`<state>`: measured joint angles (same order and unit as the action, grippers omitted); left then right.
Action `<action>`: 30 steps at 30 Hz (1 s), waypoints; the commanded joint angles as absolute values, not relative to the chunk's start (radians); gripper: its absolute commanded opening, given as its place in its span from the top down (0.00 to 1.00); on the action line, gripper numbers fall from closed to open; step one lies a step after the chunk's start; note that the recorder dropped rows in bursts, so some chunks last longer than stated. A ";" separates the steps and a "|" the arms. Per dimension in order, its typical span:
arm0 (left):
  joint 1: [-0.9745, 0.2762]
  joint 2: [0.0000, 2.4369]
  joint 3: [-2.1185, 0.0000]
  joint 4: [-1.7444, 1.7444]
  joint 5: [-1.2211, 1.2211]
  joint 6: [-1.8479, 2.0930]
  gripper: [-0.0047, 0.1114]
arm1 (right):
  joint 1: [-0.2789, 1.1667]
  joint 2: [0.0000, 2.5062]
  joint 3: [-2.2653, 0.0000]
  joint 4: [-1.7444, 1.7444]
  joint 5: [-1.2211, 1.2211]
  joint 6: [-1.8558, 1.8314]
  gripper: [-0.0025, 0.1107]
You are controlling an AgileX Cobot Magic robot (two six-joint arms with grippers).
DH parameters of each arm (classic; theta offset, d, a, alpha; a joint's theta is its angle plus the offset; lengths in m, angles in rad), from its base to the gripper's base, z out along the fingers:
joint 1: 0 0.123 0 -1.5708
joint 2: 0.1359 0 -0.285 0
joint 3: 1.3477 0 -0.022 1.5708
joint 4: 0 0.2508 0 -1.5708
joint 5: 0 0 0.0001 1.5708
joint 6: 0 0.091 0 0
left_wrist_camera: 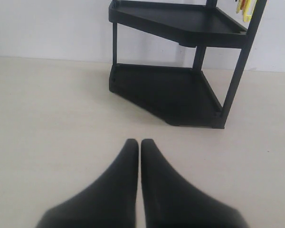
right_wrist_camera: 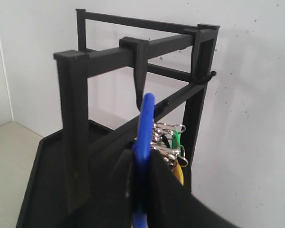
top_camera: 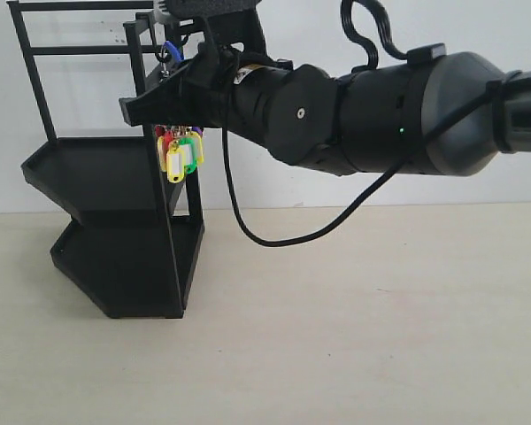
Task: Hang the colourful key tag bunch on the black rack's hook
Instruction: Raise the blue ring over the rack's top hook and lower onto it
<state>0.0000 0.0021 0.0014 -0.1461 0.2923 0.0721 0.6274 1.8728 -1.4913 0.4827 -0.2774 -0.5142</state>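
Nearest to me, the left gripper [left_wrist_camera: 140, 142] sits low over the pale bench [left_wrist_camera: 47, 118] with its jaws pressed together and nothing between them, pointing toward the foot of the rack [left_wrist_camera: 180, 95] and well apart from it.

Further in, the right arm reaches across to the left side. The right gripper [right_wrist_camera: 142, 159] has its jaws clamped on the blue ring [right_wrist_camera: 147, 118], which stands edge-on between them with its upper arc poking up free. The key tag bunch [top_camera: 181, 152] dangles below the jaws, yellow, green and red tags with their silver clips, up in the air beside the rack's near upright and level with the top shelf. Its ring is already over the hook, still held in the jaws.

To my eye the bunch is light and the ring stiff and thin, but the tags are loose on their clips, so they will likely swing and knock about with any quick move. The ring looks smooth, and held by its flat faces it could twist or slip in the jaws. The ring is the right place to take it: the tags would only flop. The free arc above the jaws is what sits over the hook.

Up on the rack, the hook hangs from the top side bar, near the front post, a thin thing with an upturned tip. The ring is around it, with no bars in between.
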 commanded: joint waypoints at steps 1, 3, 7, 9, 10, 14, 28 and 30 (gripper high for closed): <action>-0.001 0.000 0.000 -0.141 0.284 0.075 0.92 | 0.627 1.875 -1.502 0.479 -0.339 -0.533 0.98; -0.001 0.000 0.000 -0.141 0.284 0.075 0.92 | 0.627 1.875 -1.502 0.479 -0.351 -0.533 0.98; -0.001 0.000 0.000 -0.141 0.284 0.075 0.92 | 0.627 1.875 -1.502 0.479 -0.358 -0.533 0.94; -0.001 0.000 0.000 -0.141 0.284 0.075 0.92 | 0.627 1.875 -1.502 0.479 -0.358 -0.533 0.84; -0.001 0.000 0.000 -0.141 0.284 0.075 0.92 | 0.627 1.875 -1.502 0.479 -0.358 -0.533 0.79; -0.001 0.000 0.000 -0.141 0.284 0.075 0.92 | 0.627 1.875 -1.502 0.479 -0.363 -0.533 0.56; -0.001 0.000 0.000 -0.141 0.284 0.075 0.92 | 0.627 1.855 -1.498 0.572 -0.357 -0.533 0.55; -0.001 0.000 0.000 -0.141 0.284 0.075 0.92 | 0.627 1.847 -1.498 0.572 -0.347 -0.533 0.55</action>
<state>0.0000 0.0021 0.0014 -0.1461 0.2923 0.0721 0.6274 1.8696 -1.4936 0.5636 -0.3530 -0.5233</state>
